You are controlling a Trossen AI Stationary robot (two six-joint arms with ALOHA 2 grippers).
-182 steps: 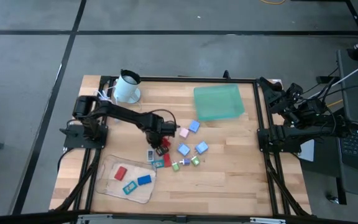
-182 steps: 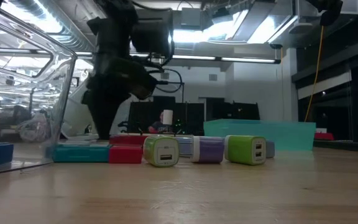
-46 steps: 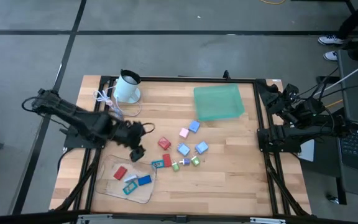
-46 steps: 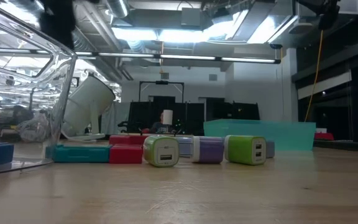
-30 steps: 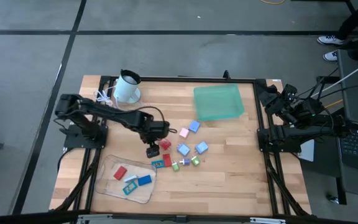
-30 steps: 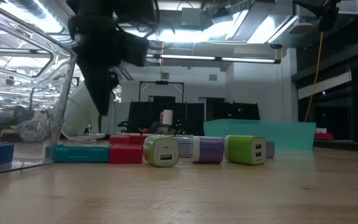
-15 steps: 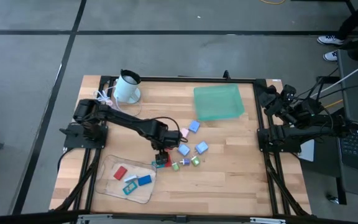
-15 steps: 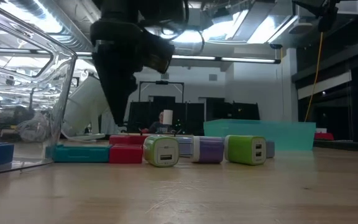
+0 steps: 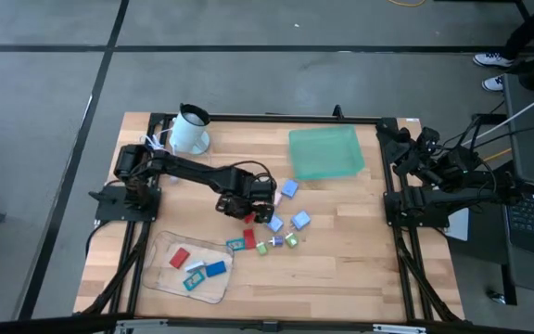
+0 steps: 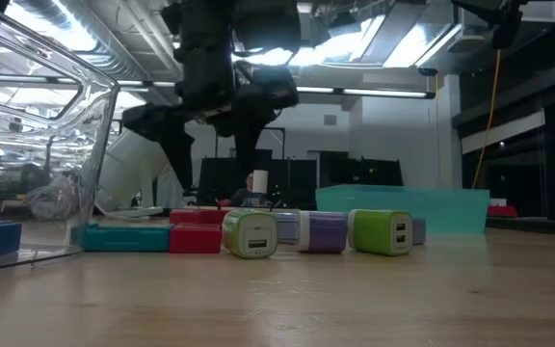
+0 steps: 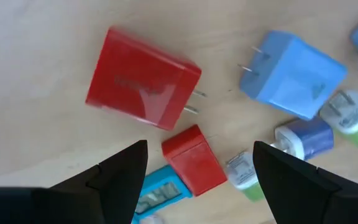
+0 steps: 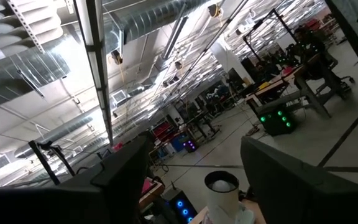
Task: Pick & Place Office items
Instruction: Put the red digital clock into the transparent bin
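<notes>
High view: the left gripper point(image 9: 248, 215) hovers over the office items point(image 9: 276, 227) clustered mid-table; the right gripper point(image 9: 399, 158) waits at the table's right edge.

Left wrist view: wide fingers point(image 11: 120, 171), empty, above 2 red pieces point(image 11: 143, 87).

Right wrist view: fingers spread, empty.

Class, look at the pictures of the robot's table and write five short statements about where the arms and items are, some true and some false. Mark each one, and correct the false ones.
1. The left gripper hangs open over the loose chargers in the middle of the table. True.
2. A large red charger lies on the wood with its two prongs showing. True.
3. The left gripper is holding the blue charger. False: it holds nothing; the blue charger lies on the table.
4. The white mug stands inside the green tray. False: it stands at the table's far left corner, apart from the tray.
5. The right arm reaches over the clear tray. False: it waits at the table's right edge.
</notes>
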